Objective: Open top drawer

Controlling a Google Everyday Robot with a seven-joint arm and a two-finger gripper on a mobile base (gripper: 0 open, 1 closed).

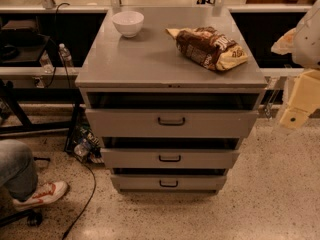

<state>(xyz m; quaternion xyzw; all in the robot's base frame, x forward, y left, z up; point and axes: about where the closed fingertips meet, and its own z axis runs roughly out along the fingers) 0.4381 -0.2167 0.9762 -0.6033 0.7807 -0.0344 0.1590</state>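
A grey metal cabinet point(170, 59) stands in the middle of the camera view with three drawers stacked in its front. The top drawer point(125, 123) has the tallest front and a small black loop handle point(171, 120) at its centre. A dark gap shows between its front and the cabinet's top. Two shorter drawers point(130, 158) sit below it, each with a similar black handle. My gripper point(299, 104) hangs at the right edge of the view, cream-coloured, to the right of the cabinet at about the height of the top drawer and apart from it.
A white bowl point(128, 23) and a brown snack bag point(207, 46) lie on the cabinet's top. A person's leg and red-and-white shoe point(42, 194) are at the bottom left. Cables and bottles point(82, 145) lie on the floor left of the cabinet. A water bottle point(65, 55) stands behind.
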